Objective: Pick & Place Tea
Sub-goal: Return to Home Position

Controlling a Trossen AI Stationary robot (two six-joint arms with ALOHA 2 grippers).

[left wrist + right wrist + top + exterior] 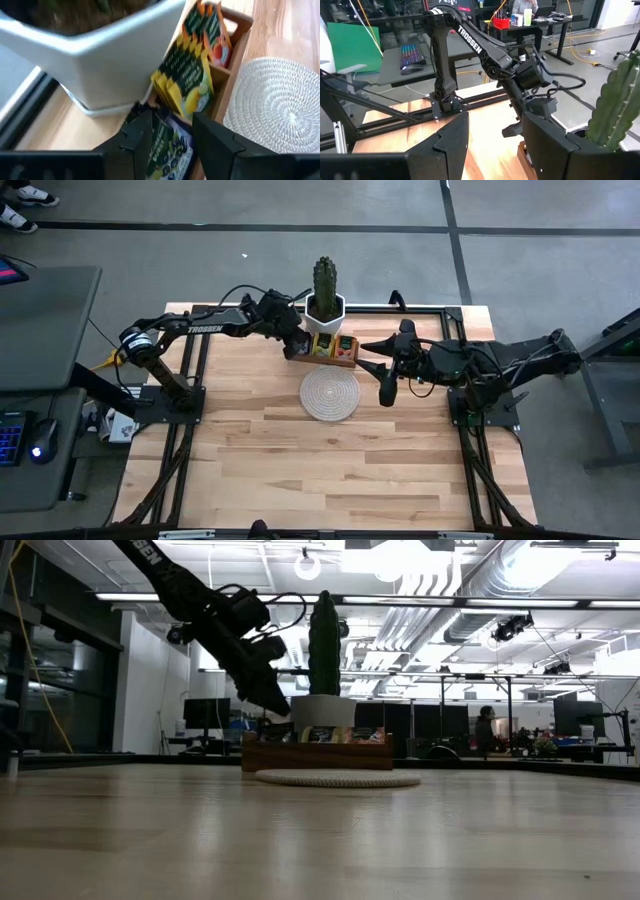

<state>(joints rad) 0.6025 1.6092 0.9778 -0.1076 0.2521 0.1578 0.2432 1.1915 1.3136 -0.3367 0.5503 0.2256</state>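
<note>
A brown wooden tray [322, 363] stands at the far middle of the table, with tea sachets upright in its compartments: dark blue ones [170, 150], yellow-green ones [187, 75] and orange-red ones [217, 35]. My left gripper [172, 127] slants down at the tray's left end [295, 345], open, one finger on each side of the dark blue sachets. My right gripper [378, 368] hangs open high above the table, just right of the tray, with nothing between its fingers [495, 135]. My left gripper slants down from the table's left over the dark blue sachets' top edge [167, 131], one finger on each side. Whether either finger touches them I cannot tell. The sachets stand in the tray's end compartment.
A white pot [325, 307] with a tall cactus [322, 640] stands right behind the tray, close to my left gripper. A round whitish woven mat [330, 394] lies in front of the tray. The near half of the wooden table [330, 470] is bare.
</note>
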